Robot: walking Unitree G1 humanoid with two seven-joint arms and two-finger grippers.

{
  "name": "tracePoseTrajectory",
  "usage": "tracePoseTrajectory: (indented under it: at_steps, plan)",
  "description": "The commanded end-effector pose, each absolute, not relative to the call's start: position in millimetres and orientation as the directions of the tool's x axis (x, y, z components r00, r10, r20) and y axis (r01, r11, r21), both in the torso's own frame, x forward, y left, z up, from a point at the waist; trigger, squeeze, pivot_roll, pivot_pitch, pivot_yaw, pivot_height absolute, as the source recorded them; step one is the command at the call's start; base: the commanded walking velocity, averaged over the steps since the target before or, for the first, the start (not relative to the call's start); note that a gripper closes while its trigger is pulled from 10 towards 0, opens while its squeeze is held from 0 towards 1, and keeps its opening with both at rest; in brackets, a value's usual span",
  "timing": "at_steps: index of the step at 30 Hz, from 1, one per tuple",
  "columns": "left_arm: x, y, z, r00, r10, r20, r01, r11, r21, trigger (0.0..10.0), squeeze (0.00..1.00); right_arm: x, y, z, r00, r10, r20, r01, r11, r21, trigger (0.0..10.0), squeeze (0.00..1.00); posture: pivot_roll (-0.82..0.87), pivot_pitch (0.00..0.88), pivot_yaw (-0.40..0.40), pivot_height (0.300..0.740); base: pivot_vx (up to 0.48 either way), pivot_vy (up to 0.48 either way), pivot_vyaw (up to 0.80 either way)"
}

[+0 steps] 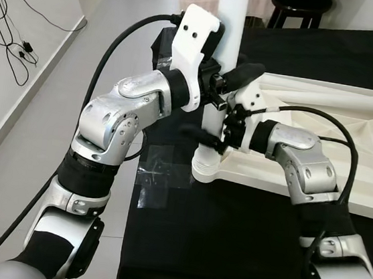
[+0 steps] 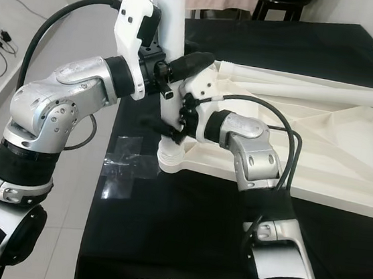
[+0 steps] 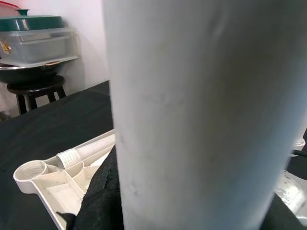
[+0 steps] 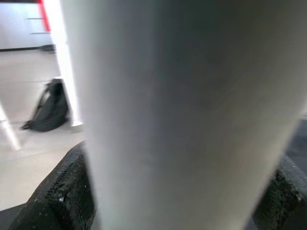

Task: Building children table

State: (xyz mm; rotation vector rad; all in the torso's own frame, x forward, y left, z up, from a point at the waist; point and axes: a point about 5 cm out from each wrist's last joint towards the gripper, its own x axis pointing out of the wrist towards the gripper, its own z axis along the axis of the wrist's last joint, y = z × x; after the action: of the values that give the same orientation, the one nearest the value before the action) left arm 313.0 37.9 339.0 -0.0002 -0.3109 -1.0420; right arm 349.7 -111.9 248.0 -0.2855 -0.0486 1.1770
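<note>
- White cylindrical plastic table leg (image 1: 231, 23) is standing upright, long axis vertical, lower end seating in the round threaded corner socket (image 1: 205, 166) of the upturned white plastic children's table panel (image 1: 347, 151); upper end is running out of frame at 12 o'clock.
- Panel is lying underside-up on the black-cloth-covered tabletop (image 1: 229, 238), ribs showing; the socket corner is sitting at the tabletop's 9 o'clock edge.
- Left claw (image 1: 223, 83) is clenching the leg high on the shaft, its black fingers (image 3: 98, 191) wrapping the white tube in the left wrist view. Judgement: the upper hold is keeping the leg plumb over the socket.
- Right claw (image 1: 212, 137) is grasping the same leg lower down, just above the socket; its black pads (image 4: 62, 196) are bracketing the tube in the right wrist view. Judgement: the low grip is giving the turning purchase for threading the leg in.
- A second white threaded leg (image 3: 72, 157) is lying flat on the panel, long axis running roughly 9 to 3 o'clock, near a far-corner socket (image 3: 29, 171).
- Clear tape patches (image 1: 155, 176) are shining on the cloth at 8 o'clock of the socket.
- Black stool (image 1: 299, 7) is standing beyond the tabletop at 12 o'clock.
</note>
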Motion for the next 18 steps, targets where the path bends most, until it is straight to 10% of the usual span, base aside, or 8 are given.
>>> tracePoseTrajectory:
  at_steps: [1, 2, 3, 5, 6, 18]
  plan:
    - [298, 17, 342, 0.352, -0.903, 0.244, 0.899, 0.399, 0.178, 0.0, 0.00, 346, -91, 248, 0.282, 0.951, -0.131, -0.936, 0.242, -0.257, 9.8, 0.00, 0.04, 0.142, 0.057, 0.740, 0.000, 0.000, 0.00]
    - [298, 17, 342, 0.352, -0.903, 0.244, 0.899, 0.399, 0.179, 0.0, 0.00, 346, -91, 248, 0.281, 0.951, -0.131, -0.936, 0.241, -0.257, 9.8, 0.00, 0.04, 0.142, 0.057, 0.740, 0.000, 0.000, 0.00]
    - [298, 17, 342, 0.351, -0.904, 0.244, 0.900, 0.398, 0.179, 0.0, 0.00, 347, -91, 247, 0.274, 0.952, -0.134, -0.938, 0.234, -0.255, 5.9, 0.00, 0.04, 0.142, 0.057, 0.740, 0.000, 0.000, 0.00]
    - [297, 16, 342, 0.350, -0.905, 0.243, 0.900, 0.397, 0.180, 0.0, 0.00, 348, -91, 247, 0.268, 0.954, -0.136, -0.940, 0.228, -0.253, 5.9, 0.00, 0.04, 0.142, 0.057, 0.740, 0.000, 0.000, 0.00]
    - [294, 13, 342, 0.341, -0.909, 0.238, 0.903, 0.387, 0.187, 0.0, 0.00, 350, -89, 243, 0.263, 0.955, -0.138, -0.943, 0.224, -0.245, 0.0, 0.00, 0.05, 0.142, 0.055, 0.740, 0.000, 0.000, 0.00]
    - [279, -3, 346, 0.290, -0.931, 0.221, 0.914, 0.338, 0.226, 0.0, 0.00, 354, -90, 228, 0.245, 0.962, -0.124, -0.951, 0.213, -0.222, 0.0, 0.00, 0.04, 0.142, 0.062, 0.740, 0.000, 0.000, 0.00]
